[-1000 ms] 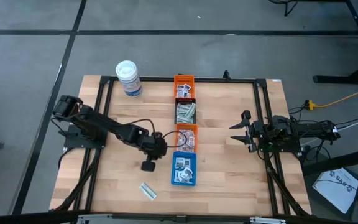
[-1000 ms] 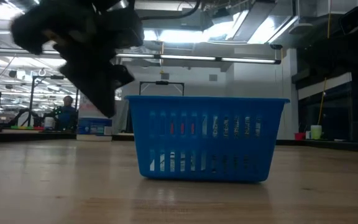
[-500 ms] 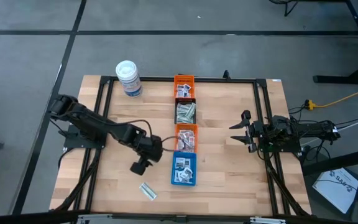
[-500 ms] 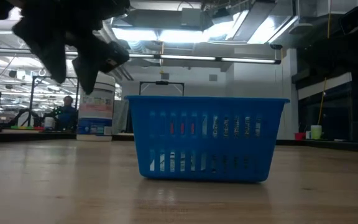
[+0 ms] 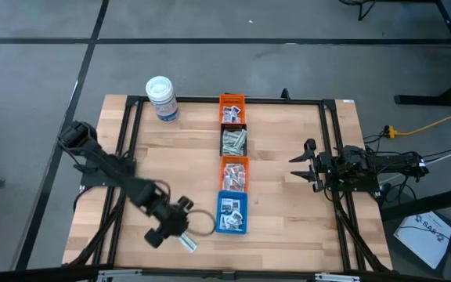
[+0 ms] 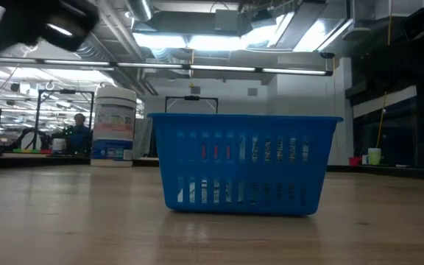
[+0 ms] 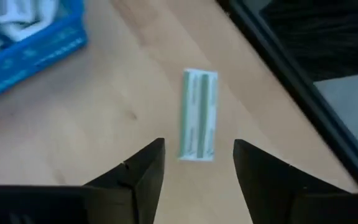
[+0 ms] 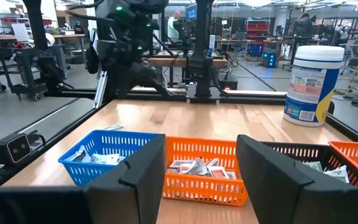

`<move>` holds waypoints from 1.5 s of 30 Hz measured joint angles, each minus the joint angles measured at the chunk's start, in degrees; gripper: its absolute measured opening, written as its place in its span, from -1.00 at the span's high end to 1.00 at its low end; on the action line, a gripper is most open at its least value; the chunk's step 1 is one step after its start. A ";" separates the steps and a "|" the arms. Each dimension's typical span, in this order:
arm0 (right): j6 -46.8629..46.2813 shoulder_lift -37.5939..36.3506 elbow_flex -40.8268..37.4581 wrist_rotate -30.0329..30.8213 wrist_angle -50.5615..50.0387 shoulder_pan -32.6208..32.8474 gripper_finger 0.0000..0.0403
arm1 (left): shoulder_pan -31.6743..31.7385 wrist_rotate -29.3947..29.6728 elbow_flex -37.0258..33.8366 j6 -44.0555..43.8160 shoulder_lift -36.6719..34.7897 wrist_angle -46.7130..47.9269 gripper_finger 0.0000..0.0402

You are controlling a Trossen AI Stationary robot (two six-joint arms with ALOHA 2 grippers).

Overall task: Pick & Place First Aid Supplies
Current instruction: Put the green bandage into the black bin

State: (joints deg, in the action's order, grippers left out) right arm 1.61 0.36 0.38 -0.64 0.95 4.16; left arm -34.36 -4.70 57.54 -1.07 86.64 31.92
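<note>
Near the table's (image 5: 288,235) front edge, your left gripper (image 5: 180,227) has swung away from the blue bin (image 5: 231,212) and now hovers with jaws partly open over the lone pale green strip (image 7: 198,115), so you're likely lining up the next pick. Count four bins in a row down the middle, two orange, one black, one blue, all holding packets, plus one white tub (image 5: 162,98) at the back left corner. Your right gripper (image 5: 302,166) waits open by the right edge.

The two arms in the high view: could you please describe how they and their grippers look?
Both arms are dark, jointed and slim. The left arm trails a looping black cable near its gripper. The right arm ends in a black gripper. Each gripper has two flat, angular black fingers.
</note>
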 joint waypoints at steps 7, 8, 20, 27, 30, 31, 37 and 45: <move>0.00 -0.02 0.00 0.00 0.00 0.00 0.03 | -6.69 3.56 -0.04 -4.62 4.56 -2.72 0.07; 0.00 0.00 0.02 0.01 -0.01 -0.01 0.03 | -7.03 3.96 -0.04 -4.71 5.51 -3.87 0.07; 0.00 -0.01 0.01 0.00 0.00 -0.01 0.03 | -7.62 7.81 -0.02 -6.30 14.64 -10.26 0.07; -0.02 0.00 0.02 0.00 0.00 -0.02 0.03 | -7.57 10.54 0.17 -4.79 18.15 -11.21 0.07; 0.00 0.00 0.00 0.00 -0.01 0.00 0.03 | -7.60 10.70 0.28 -4.80 19.21 -11.24 0.07; 0.00 -0.01 0.00 0.00 -0.01 -0.02 0.03 | -7.60 10.75 0.28 -4.81 19.45 -11.13 0.07; 0.00 0.00 0.00 0.01 -0.02 -0.01 0.03 | -7.62 10.14 0.22 -5.23 19.69 -11.06 0.26; 0.00 -0.01 0.02 0.00 -0.02 -0.01 0.03 | -7.66 8.61 0.15 -5.29 19.75 -11.30 0.79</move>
State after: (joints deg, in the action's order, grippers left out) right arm 1.61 0.35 0.40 -0.64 0.94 4.16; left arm -42.02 3.92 57.69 -6.36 106.39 20.62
